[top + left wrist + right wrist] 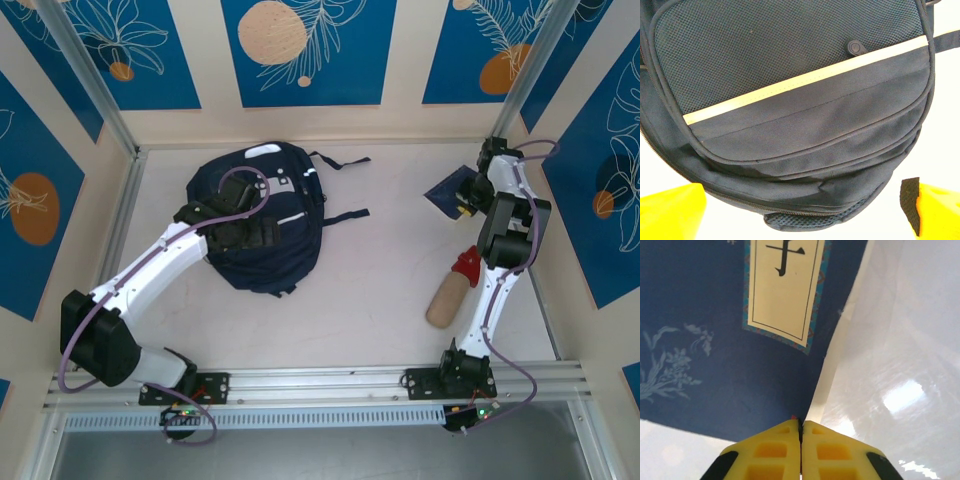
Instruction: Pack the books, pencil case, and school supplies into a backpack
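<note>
Left gripper (802, 214) hangs spread wide over the backpack (290, 185). The backpack lies front up at left-centre, long axis running far to near, straps trailing right. Bare table (390, 270) separates it from the pencil case (447, 300), which lies slantwise beside the right arm. Right gripper (800, 427), fingers pressed together, pinches the edge of the book (715, 340) at far right.

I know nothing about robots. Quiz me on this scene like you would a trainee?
1. True or false: the left tool is open over the backpack.
2. The right tool is shut at the edge of: A the blue book, B a cup, C a bottle.
3. Fill in: the tan roll with a red end lies beside the ___ arm.
Key: 1 true; 2 A; 3 right.
</note>
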### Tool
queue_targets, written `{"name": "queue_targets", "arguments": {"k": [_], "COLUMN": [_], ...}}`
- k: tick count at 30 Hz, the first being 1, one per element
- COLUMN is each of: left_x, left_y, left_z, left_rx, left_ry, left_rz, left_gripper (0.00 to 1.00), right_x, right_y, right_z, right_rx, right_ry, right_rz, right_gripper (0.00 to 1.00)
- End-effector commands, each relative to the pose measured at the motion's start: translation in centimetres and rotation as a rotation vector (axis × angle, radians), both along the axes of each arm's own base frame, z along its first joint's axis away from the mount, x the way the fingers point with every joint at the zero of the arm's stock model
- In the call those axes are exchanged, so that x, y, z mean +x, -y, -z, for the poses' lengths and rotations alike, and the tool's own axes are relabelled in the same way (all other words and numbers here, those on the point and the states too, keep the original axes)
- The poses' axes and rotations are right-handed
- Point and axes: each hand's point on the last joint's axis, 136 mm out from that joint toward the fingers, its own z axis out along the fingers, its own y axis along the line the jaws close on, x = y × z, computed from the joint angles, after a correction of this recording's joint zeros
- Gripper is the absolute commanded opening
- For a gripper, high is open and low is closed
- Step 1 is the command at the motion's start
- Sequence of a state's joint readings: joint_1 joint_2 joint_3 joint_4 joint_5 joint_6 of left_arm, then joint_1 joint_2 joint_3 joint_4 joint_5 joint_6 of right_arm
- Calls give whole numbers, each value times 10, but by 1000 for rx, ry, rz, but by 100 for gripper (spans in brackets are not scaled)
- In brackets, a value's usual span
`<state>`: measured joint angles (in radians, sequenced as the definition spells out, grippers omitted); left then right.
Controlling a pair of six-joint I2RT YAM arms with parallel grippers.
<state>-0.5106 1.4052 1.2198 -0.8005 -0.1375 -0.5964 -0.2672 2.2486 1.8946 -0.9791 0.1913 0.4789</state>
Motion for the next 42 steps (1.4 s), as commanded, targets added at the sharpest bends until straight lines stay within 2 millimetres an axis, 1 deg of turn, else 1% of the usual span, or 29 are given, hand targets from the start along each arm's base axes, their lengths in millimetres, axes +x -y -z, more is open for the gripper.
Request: {"name": "queue_targets", "arguments": {"k": [1,3,6,9,11,13,15,19,20,23,26,27,29,30,32,33,34,36,38,39,41,42], "left_x": [-6,-6,-7,-7,-7,-6,-6,-6,-5,-5,-6,-6,-7,-7,-10,-11,-13,-16,-17,-17,-16,-17], "left_y": [-4,-4,-1,3,8,11,15,22,25,35,48,53,64,69,83,88,95,107,119,124,137,144], "left_z": [-4,-4,-3,-3,-2,-2,-3,-2,-3,-1,1,2,6,7,11,12,14,17,19,19,21,23], "left_rx": [-18,-25,-44,-71,-91,-106,-121,-153,-166,-199,-234,-244,-266,-275,-292,-296,-298,-295,-292,-290,-288,-286], "left_ry": [-7,-6,-8,-12,-15,-19,-21,-27,-27,-37,-50,-54,-65,-70,-83,-89,-95,-105,-112,-114,-120,-126], "left_rz": [-10,-12,-10,-6,1,9,17,33,40,62,85,94,112,117,143,151,165,194,226,236,266,284], "left_gripper": [100,100,100,100,100,100,100,100,100,100,100,100,100,100,100,100,100,100,100,100,100,100], "right_x": [0,-2,-7,-16,-28,-41,-57,-97,-110,-148,-185,-197,-224,-234,-253,-259,-264,-269,-267,-265,-257,-254], "right_y": [-19,-31,-58,-94,-119,-141,-163,-202,-212,-229,-241,-247,-268,-276,-286,-288,-287,-282,-272,-266,-253,-248], "right_z": [-24,-27,-31,-37,-39,-40,-43,-48,-48,-46,-48,-47,-45,-44,-46,-47,-50,-54,-59,-61,-63,-63], "right_rx": [51,82,157,246,291,316,343,354,363,354,342,357,451,480,506,507,500,472,408,373,298,267], "right_ry": [54,65,83,98,95,85,76,69,57,11,-19,-29,-68,-84,-108,-109,-106,-94,-64,-47,-13,-4], "right_rz": [-15,-32,-70,-118,-150,-175,-204,-260,-278,-308,-350,-372,-435,-460,-506,-522,-533,-546,-539,-529,-494,-470], "right_gripper": [5,2,0,0,0,0,0,0,0,0,0,0,0,0,0,0,0,1,13,20,41,46]}}
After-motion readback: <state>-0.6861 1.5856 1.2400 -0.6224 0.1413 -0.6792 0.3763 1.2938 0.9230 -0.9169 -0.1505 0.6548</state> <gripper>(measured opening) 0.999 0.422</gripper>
